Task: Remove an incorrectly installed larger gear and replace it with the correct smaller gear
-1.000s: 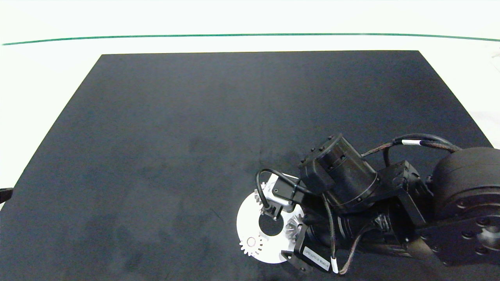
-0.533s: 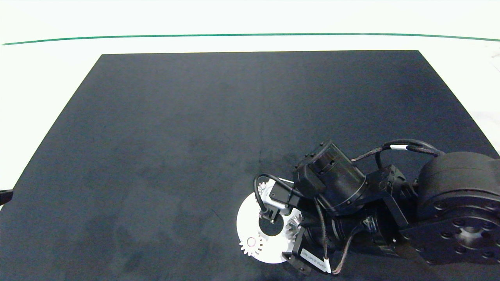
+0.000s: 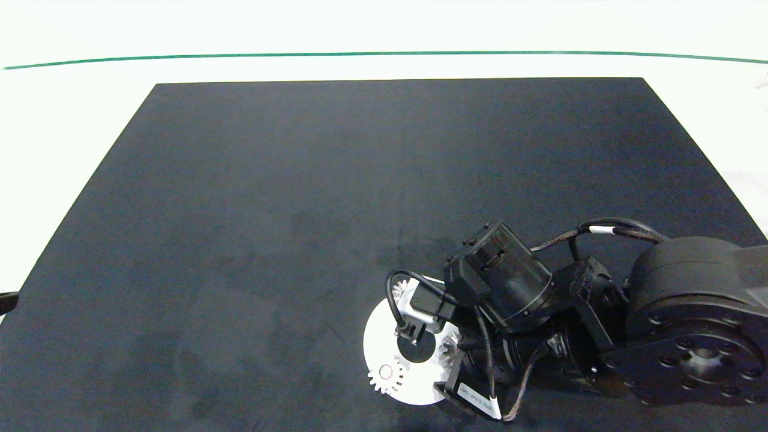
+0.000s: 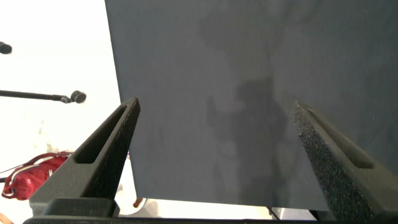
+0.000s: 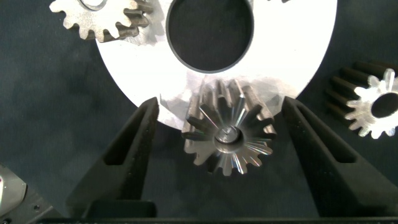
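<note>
- Three gears show from the right wrist: the big silver metal gear with long pointy teeth (image 5: 229, 135) sits on the round white plate's (image 5: 298, 50) edge, a pale one (image 5: 99, 17) is on the plate, and a small one (image 5: 373, 111) lies on the dark mat.
- The right gripper (image 5: 227, 134) is spread wide around the big gear, not touching.
- The left gripper (image 4: 214, 152) is spread wide at the black mat's (image 4: 249, 74) edge.
- The right arm has moved lower and closer since earlier.

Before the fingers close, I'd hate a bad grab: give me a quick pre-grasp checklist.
1. Right gripper open: ok.
2. Larger gear between its fingers: ok.
3. Fingers touching the gear: not ok, gaps on both sides.
4. Gear on the white disc, at its edge: ok.
5. Small loose gear outside the fingers: ok.
6. Left gripper open, away over bare mat: ok.
</note>
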Robot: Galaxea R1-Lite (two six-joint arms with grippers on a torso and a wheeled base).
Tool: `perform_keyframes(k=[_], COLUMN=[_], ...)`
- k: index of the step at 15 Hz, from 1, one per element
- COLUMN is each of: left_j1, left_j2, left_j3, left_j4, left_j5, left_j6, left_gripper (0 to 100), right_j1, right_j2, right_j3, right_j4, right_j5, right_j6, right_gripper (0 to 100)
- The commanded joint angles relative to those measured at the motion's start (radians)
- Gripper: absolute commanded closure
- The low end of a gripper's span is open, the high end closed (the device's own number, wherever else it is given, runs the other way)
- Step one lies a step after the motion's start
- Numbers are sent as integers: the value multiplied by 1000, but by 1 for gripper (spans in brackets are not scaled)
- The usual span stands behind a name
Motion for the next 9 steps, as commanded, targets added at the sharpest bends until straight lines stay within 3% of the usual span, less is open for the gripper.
perform_keyframes(k=[1, 9], left_j1=[1, 1], left_j2=[-3, -3], left_j3=[-3, -2], left_j4=[4, 4], left_j5=[1, 1], left_j6=[1, 1], left_gripper=[0, 0], right_j1=[1, 3], right_j2=[2, -1], right_j3=[-1, 1], right_j4=[2, 9], right_j5=[-30, -36], right_j6=[-4, -8], right_gripper=[27, 42])
